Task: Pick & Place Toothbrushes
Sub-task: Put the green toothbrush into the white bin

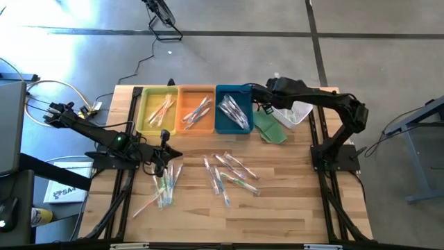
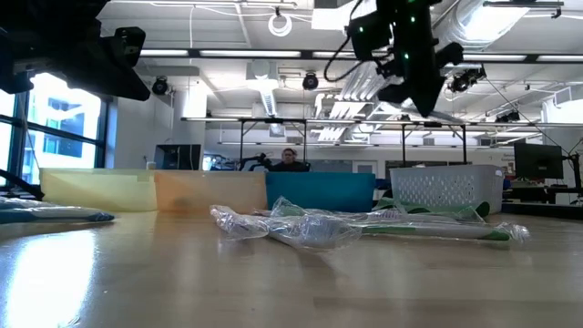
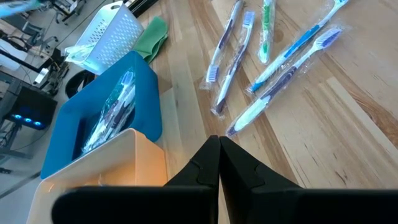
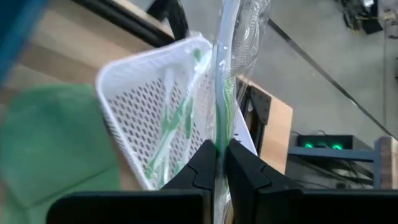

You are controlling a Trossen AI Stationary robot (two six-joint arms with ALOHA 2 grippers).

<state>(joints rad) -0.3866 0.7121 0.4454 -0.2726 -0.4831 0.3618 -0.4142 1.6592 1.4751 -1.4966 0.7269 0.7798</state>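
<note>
Both grippers clenched: right gripper [image 4: 217, 155] on wrapped toothbrush [image 4: 224, 68], left gripper [image 3: 219, 155] w/ nothing.

On my wooden table [image 1: 291, 208] I see a yellow tray [image 1: 143, 111], an orange tray [image 1: 186, 105] and a blue tray [image 1: 223, 119] side by side, then a green cloth [image 1: 269, 128] beside a white mesh basket [image 1: 297, 112], with a person [image 2: 290, 160] seated far behind.

Bright overhead strip lighting, glare on table [image 2: 137, 273], blurred foreground.
</note>
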